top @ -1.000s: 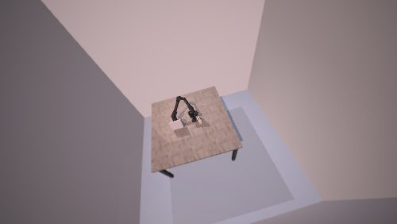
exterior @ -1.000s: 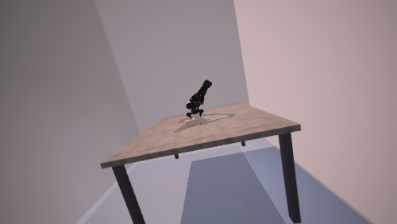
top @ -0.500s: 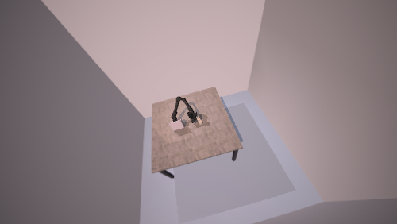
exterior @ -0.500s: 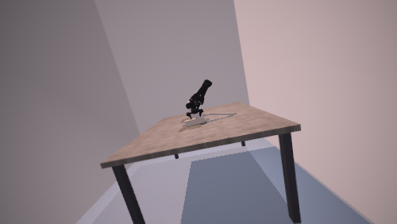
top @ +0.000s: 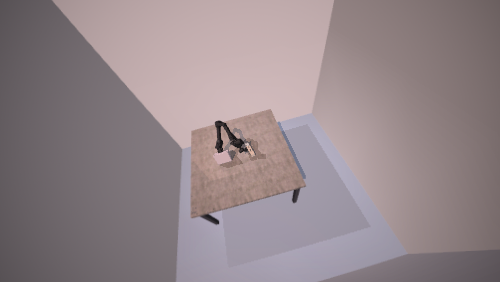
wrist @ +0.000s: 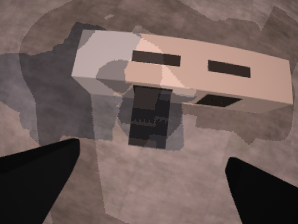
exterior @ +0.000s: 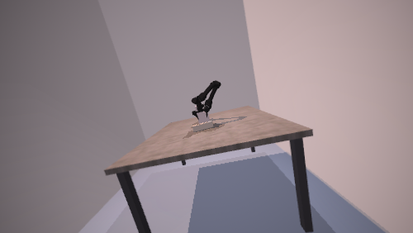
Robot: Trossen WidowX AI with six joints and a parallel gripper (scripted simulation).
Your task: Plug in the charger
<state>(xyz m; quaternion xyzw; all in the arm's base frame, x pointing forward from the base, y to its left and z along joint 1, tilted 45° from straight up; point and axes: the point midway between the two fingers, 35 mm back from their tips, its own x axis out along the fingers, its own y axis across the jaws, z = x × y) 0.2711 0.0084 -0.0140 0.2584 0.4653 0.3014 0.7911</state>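
Gripper (wrist: 152, 156) spread wide and empty near the brown wooden worktop's (top: 250, 185) middle; that small dark boxy piece (wrist: 149, 117), probably the charger, looks rigid and light, so I'd pinch its flat sides.

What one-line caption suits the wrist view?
Open gripper hovers empty above the pale power strip, two dark slots facing up.

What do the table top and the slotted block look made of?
Table top: looks like wood, matte; mottled brown grain. Slotted block: probably plastic, matte; smooth, uniform pale surface, crisp edges, dark slots. The look alone leaves both open.
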